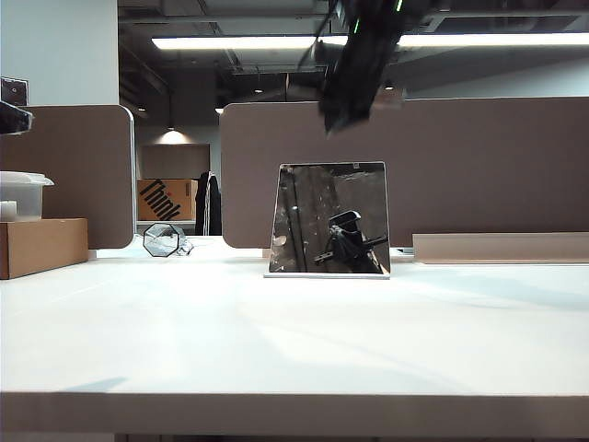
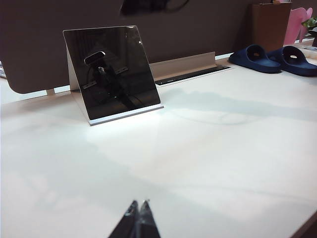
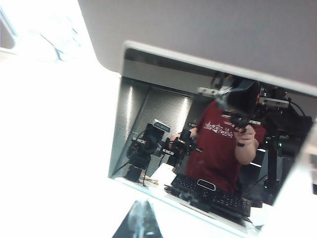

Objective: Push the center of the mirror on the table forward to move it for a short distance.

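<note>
Our left gripper [image 2: 138,218] has its jaws pressed together, well above the table [image 2: 208,163], well back from the mirror [image 2: 111,69]. Our right gripper [image 3: 141,220] is pressed together too, and it is swinging fast, higher than the mirror's top.

The mirror stands near the middle of the table, leaning back on its thin white strip. We think it is light, stiff and easy to break, and the smooth table should let it slide. We would push low on the middle of its face, softly, so it does not tip or turn.

A small glassy thing [image 1: 164,240] sits well off to the side. Behind the mirror is a brown wall [image 1: 479,166], so there is little room to go.
</note>
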`<state>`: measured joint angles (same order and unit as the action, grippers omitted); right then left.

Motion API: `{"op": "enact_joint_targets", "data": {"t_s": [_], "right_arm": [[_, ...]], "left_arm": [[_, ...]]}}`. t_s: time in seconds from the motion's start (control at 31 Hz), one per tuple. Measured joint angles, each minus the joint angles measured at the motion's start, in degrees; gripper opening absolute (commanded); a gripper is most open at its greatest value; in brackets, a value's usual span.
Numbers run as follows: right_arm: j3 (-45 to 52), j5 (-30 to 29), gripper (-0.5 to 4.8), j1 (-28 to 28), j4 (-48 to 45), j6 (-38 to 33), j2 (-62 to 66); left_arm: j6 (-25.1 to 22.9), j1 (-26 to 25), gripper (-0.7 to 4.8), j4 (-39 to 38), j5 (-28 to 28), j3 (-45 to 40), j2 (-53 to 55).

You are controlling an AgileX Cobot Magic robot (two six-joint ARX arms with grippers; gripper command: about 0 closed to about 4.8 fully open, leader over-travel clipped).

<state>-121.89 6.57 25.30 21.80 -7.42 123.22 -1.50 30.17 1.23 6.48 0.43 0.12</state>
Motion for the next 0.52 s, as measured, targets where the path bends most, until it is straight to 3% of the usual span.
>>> {"op": "enact_joint_targets", "data": {"t_s": [0.1, 0.32, 0.52], "right_arm": [[0.02, -0.83, -0.05, 0.09, 5.75, 0.15, -5.68], [-0.02, -2.73, -0.05, 0.13, 12.68, 1.14, -21.27], [0.00, -3.89, -0.05, 0.11, 20.90, 1.90, -36.48]], "left_arm": [[0.00, -2.89, -0.05, 0.00, 0.79, 0.00, 0.00], [0.00, -18.99, -0.05, -0.04, 1.31, -0.02, 0.00], [0.00, -29.40, -0.05, -0.02, 1.40, -0.02, 0.00]]}}
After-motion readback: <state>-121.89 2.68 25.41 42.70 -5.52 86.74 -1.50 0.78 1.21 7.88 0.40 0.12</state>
